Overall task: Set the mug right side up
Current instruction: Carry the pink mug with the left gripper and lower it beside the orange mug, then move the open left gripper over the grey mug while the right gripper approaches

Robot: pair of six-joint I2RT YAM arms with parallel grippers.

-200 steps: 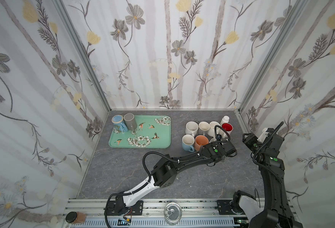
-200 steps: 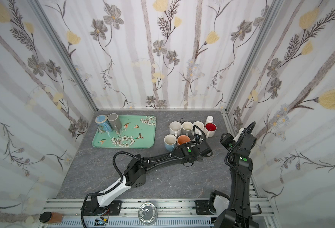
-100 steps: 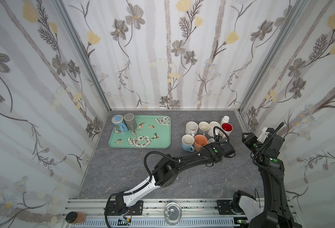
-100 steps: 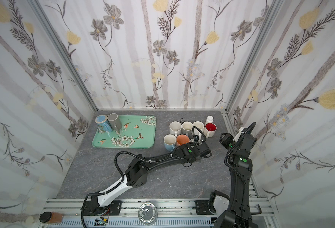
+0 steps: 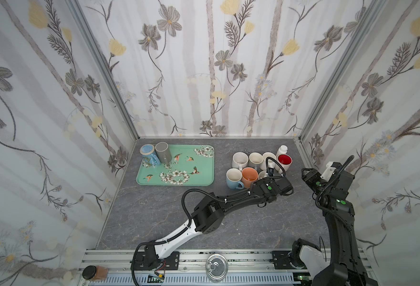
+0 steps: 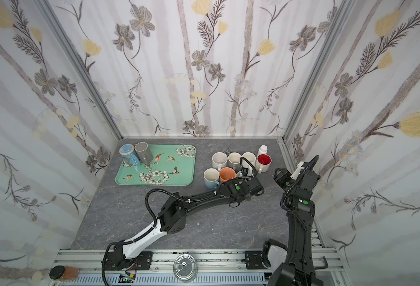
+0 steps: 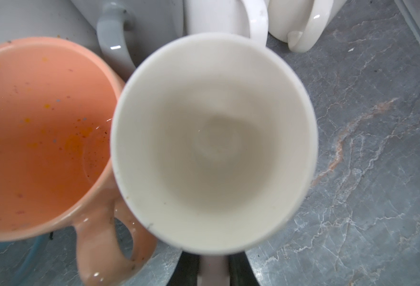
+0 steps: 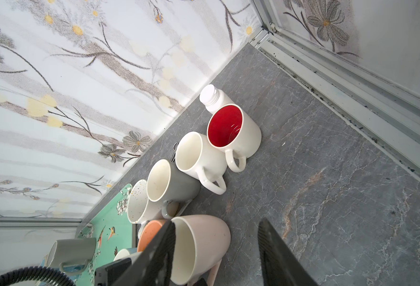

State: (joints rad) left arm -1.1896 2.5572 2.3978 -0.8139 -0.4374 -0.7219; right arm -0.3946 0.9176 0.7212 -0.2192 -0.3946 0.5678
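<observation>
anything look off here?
Two things. On the tray, the blue mug and grey mug appear to stand bottom up, while the other mugs beside it stand mouth up. The orange mug has brown specks inside and glints of light on its handle.

Floral-papered walls (image 5: pixel 216 74) enclose a grey, seemingly marble tabletop (image 5: pixel 154 210); light even.
</observation>
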